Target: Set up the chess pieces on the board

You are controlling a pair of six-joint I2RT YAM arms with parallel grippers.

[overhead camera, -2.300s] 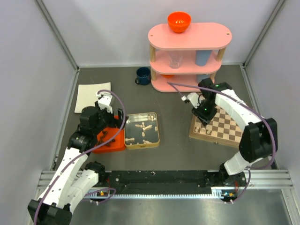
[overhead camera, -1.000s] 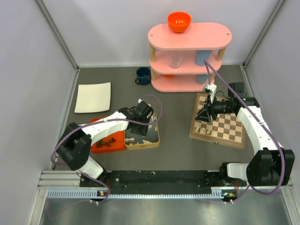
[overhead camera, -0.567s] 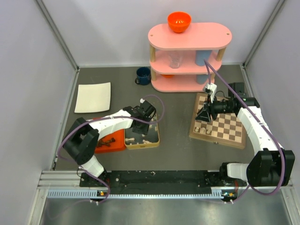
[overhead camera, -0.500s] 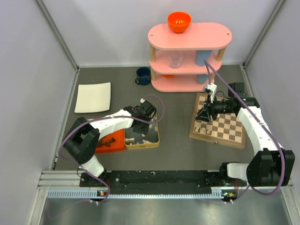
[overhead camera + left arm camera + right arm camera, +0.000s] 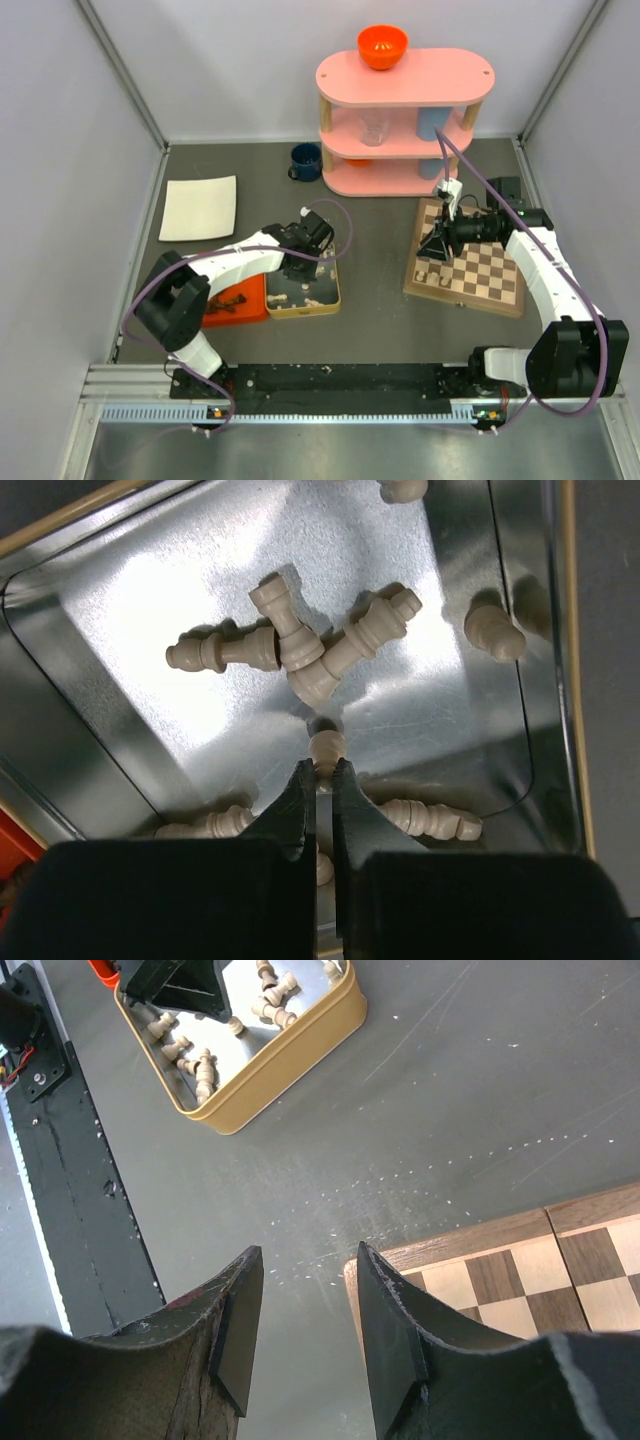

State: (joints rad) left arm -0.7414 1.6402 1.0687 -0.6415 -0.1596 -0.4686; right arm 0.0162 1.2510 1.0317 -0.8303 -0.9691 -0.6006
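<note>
Grey table's (image 5: 375, 265) silver tin (image 5: 300, 313) holds loose cream chessmen (image 5: 300, 660).

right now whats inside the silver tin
Only pale cream chess pieces, lying tipped over on the tin floor; the left gripper is shut on one. Its body hides the tin's near part.

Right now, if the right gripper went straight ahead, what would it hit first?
Likely the grey table just beside the board; the right gripper sits near its corner, so depth leaves doubt.
</note>
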